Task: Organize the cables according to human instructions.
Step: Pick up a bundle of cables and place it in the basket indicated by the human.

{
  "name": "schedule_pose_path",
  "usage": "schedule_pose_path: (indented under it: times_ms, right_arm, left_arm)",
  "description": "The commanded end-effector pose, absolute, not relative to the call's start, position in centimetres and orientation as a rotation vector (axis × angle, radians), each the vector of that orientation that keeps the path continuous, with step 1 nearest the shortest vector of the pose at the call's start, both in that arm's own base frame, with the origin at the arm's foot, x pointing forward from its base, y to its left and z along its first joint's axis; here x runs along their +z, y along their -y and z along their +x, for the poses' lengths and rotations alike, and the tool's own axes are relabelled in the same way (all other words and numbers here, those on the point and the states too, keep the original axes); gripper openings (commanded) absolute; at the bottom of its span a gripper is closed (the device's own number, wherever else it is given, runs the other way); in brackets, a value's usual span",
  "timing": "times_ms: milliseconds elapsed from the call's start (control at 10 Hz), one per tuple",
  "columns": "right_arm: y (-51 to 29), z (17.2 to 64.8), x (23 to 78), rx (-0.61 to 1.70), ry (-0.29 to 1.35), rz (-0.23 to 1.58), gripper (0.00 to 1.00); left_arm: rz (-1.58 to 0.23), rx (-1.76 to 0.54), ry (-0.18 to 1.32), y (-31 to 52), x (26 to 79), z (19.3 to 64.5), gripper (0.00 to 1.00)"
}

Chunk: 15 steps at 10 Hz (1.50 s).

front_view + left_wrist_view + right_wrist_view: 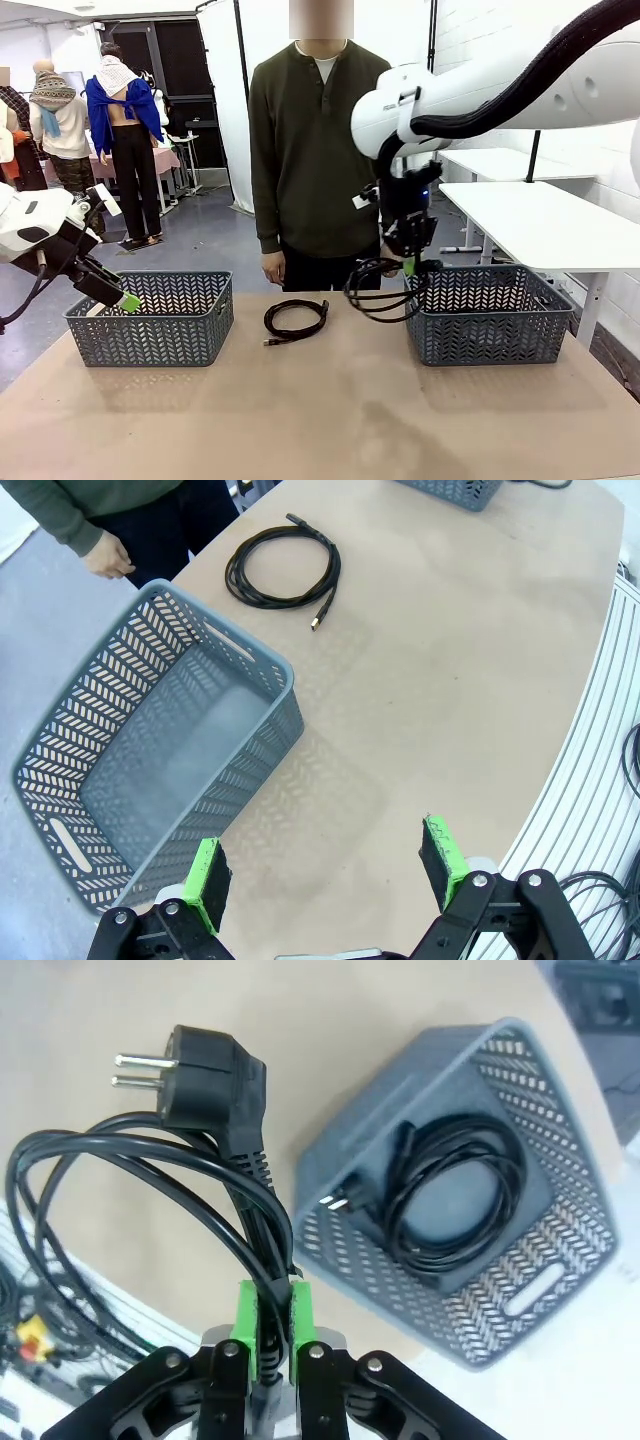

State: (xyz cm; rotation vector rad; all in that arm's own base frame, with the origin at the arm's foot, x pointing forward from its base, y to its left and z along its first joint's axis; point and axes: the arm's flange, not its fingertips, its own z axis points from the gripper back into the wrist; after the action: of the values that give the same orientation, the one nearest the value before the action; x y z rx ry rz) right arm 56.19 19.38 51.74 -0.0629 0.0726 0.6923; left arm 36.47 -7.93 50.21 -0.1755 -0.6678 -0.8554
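My right gripper (272, 1332) is shut on a coiled black power cable (160, 1175) with a two-pin plug, and the coil hangs in the air. In the front view this gripper (410, 262) holds the cable (382, 288) just left of the right grey basket (490, 318), above the table. Another coiled cable (450, 1195) lies inside that basket (500, 1090). A third coiled cable (295, 321) with a small plug lies on the table in front of the person, also visible as a coil (283, 567) in the left wrist view. My left gripper (325, 875) stands open, hovering by the left grey basket (150, 750).
The person (315, 150) stands at the far side, arms down, between the two baskets. The left basket (152, 316) holds nothing. The brown table (330, 410) has free room at the front and middle. White tables (540, 215) stand behind on the right.
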Motion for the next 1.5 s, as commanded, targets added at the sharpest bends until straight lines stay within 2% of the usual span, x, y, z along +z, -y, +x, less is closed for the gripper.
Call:
schedule_pose_path:
  times_ms: [0, 400, 600, 900, 1000, 1400]
  right_arm:
    - [-16.5, 58.5, 52.7, 0.773, -0.093, -0.096, 0.00]
    - [-9.5, 64.2, 53.4, 0.996, -0.131, -0.214, 0.00]
    - [-8.0, 66.0, 53.4, 1.057, -0.095, -0.166, 0.00]
    - [-7.1, 66.6, 52.6, 1.106, -0.072, -0.112, 0.00]
    - [-7.2, 65.9, 52.7, 1.065, -0.096, -0.167, 0.00]
    - [-7.2, 65.9, 52.7, 1.065, -0.096, -0.167, 0.00]
  left_arm:
    - [-0.189, -0.855, 0.674, 7.8, 50.1, 36.6, 1.00]
    - [-0.189, -0.855, 0.674, 7.8, 50.1, 36.6, 1.00]
    - [-0.189, -0.855, 0.674, 7.8, 50.1, 36.6, 1.00]
    - [-0.189, -0.855, 0.674, 7.8, 50.1, 36.6, 1.00]
    - [-0.189, -0.855, 0.674, 7.8, 50.1, 36.6, 1.00]
    - [-0.189, -0.855, 0.674, 7.8, 50.1, 36.6, 1.00]
